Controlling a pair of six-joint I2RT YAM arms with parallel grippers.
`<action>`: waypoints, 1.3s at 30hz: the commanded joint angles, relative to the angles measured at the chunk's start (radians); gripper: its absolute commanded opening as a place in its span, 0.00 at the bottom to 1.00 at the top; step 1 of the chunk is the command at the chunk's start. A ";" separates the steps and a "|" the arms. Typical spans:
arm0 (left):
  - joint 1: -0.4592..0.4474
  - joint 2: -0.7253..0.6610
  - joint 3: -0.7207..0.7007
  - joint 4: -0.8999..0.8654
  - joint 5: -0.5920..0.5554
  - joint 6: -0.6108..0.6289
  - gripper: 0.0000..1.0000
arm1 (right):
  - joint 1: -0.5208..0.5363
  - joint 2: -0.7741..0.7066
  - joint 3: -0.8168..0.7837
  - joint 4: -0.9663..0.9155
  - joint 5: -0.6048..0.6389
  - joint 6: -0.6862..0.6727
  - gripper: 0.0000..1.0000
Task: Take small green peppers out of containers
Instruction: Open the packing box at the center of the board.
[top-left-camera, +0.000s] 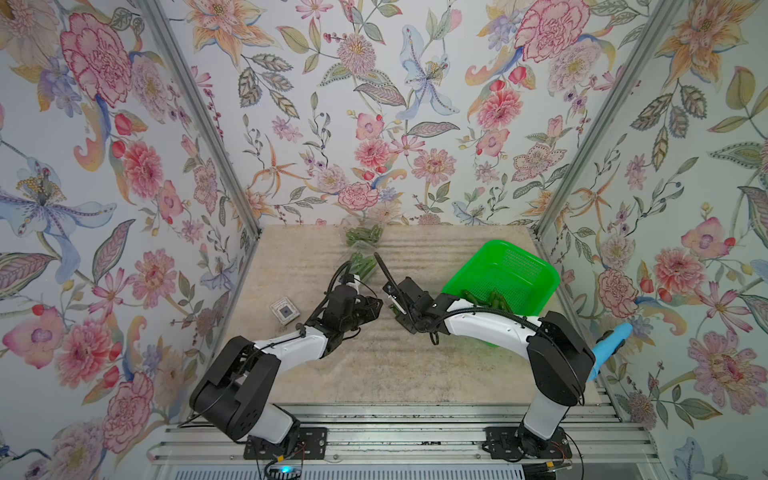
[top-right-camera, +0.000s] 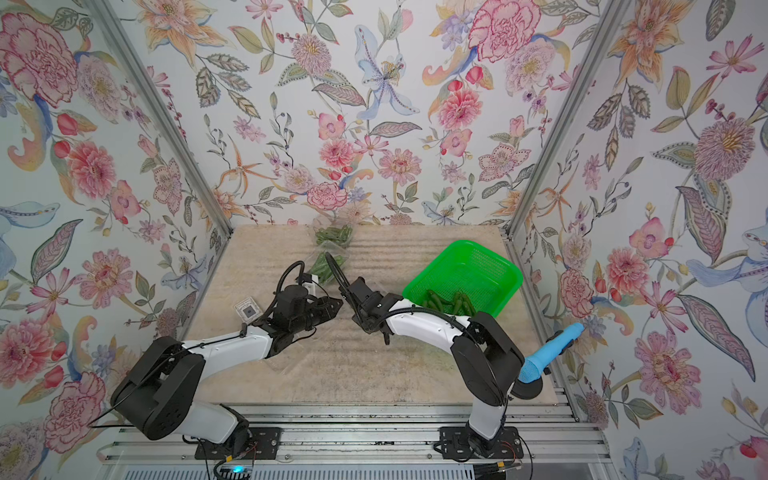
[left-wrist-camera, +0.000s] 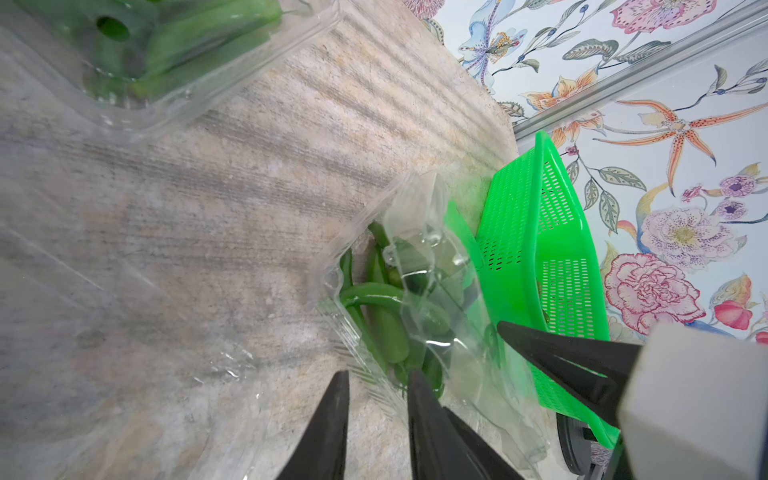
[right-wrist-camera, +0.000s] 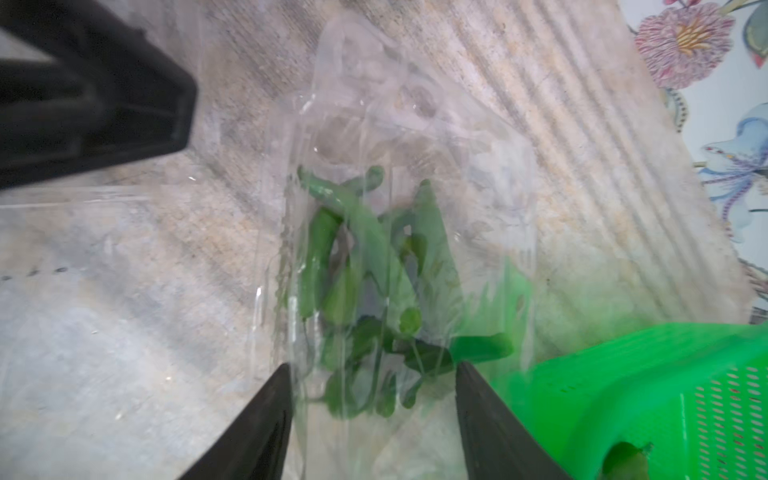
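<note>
A: Booth lined with flowered wallpaper (top-left-camera: 374, 124) on three sides; mottled beige table (top-left-camera: 374, 374). Biggest item?

B: The green basket (top-left-camera: 515, 270), close to the side wall by the right arm. A few peppers (top-left-camera: 486, 300) already lie in it, so the job is under way. I'd judge it well short of done.

A: What is left?

B: Two clear packs, both full. One (top-left-camera: 362, 264) is left of the basket, the other (top-left-camera: 365, 235) beyond it, near the back wall. A third pack (right-wrist-camera: 395, 249), peppers inside, is just left of the basket, between the two arms.

A: Grippers?

B: The right gripper (right-wrist-camera: 372, 365) is spread wide, one finger on each side of that third pack. The left gripper (left-wrist-camera: 379, 376) shows a narrow gap with the pack's ridged rim running through it. Pinched or not, cannot tell.

A: Room to move?

B: Tight. The basket's wall stands just beside the right gripper, and the two wrists nearly meet. Open table lies left of the basket toward the arm bases. The only things there are some empty-looking plastic (left-wrist-camera: 124, 311) and a small card (top-left-camera: 284, 311), well left of the basket.
</note>
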 joint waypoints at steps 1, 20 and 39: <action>0.011 -0.012 -0.022 0.023 -0.019 -0.022 0.28 | -0.003 0.018 0.042 -0.004 0.091 -0.040 0.59; 0.019 -0.081 -0.050 -0.001 -0.049 -0.021 0.29 | -0.053 0.073 0.189 -0.033 -0.061 0.082 0.24; 0.058 -0.074 -0.030 -0.044 -0.059 -0.001 0.32 | -0.110 0.087 0.275 -0.150 -0.226 0.320 0.47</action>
